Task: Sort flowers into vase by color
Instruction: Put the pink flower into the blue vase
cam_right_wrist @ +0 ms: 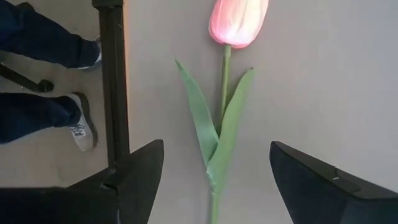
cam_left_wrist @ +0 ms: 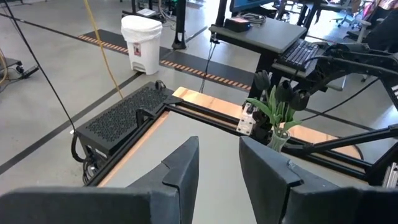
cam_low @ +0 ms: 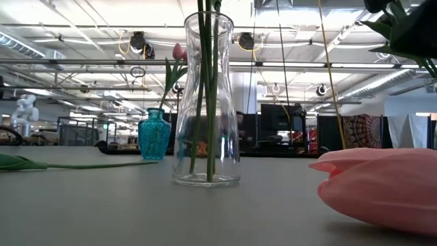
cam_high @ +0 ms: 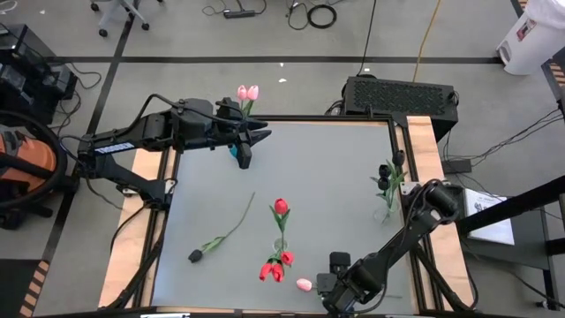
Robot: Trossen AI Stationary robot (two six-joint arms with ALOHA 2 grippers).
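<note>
Your right gripper hangs wide open over the pink tulip at the worktop's near edge. Your left gripper, part open and empty, waits by the far edge.

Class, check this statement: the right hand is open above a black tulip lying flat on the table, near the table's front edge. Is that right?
Not quite. The tulip under the open right hand is pink, not black, as the right wrist view shows. It does lie flat on the table near the front edge. The only black tulip lying loose is farther left in the high view.
</note>
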